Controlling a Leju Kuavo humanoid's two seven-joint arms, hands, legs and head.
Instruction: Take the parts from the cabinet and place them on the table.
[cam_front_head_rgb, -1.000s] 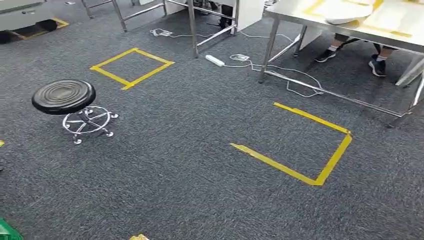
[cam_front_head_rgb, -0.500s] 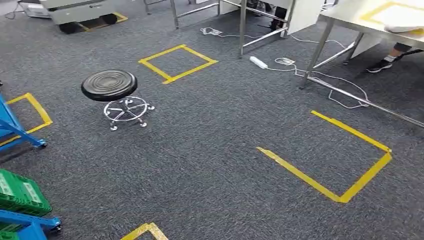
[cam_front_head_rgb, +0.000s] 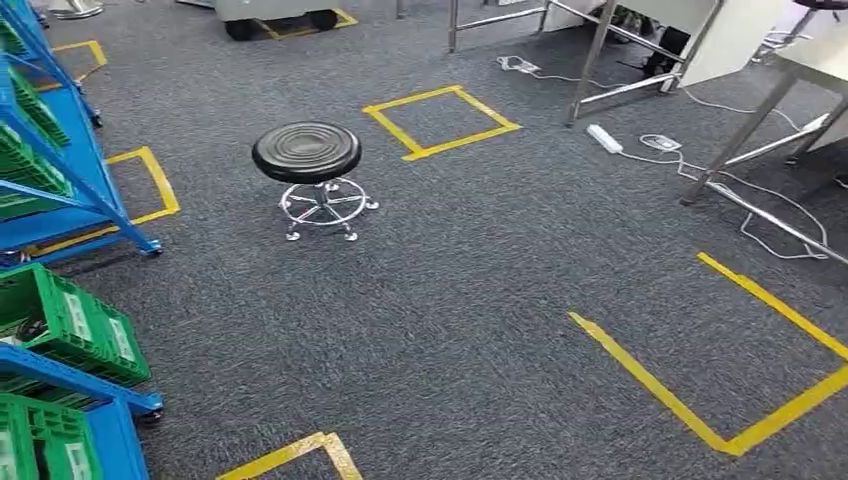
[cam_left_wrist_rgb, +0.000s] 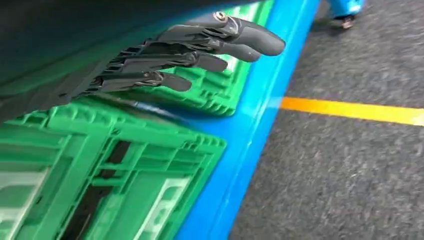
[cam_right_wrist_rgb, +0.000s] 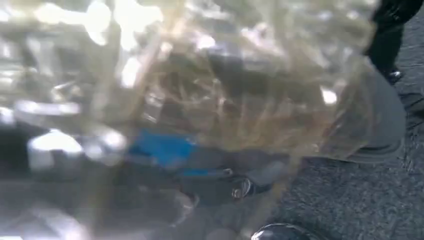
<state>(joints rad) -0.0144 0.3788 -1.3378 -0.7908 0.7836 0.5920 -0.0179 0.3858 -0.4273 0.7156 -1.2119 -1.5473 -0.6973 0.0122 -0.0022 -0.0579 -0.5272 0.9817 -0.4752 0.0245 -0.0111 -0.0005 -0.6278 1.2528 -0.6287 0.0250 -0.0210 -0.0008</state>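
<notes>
Carpet is taking up most of my head view while I am walking the robot between the blue rack at the left edge and the steel counter whose legs are showing at the upper right. A crinkly clear bag of parts is sitting in the right hand; its fingers are clamped on the bag, though blur is hiding the exact grip. The left hand is hanging empty, fingers apart, just beside the green crates on the rack. To do this carry well, I am judging that I should be turning toward the blue rack slowly, keeping the bag steady, steering clear of the black stool and the cables near the counter legs.
</notes>
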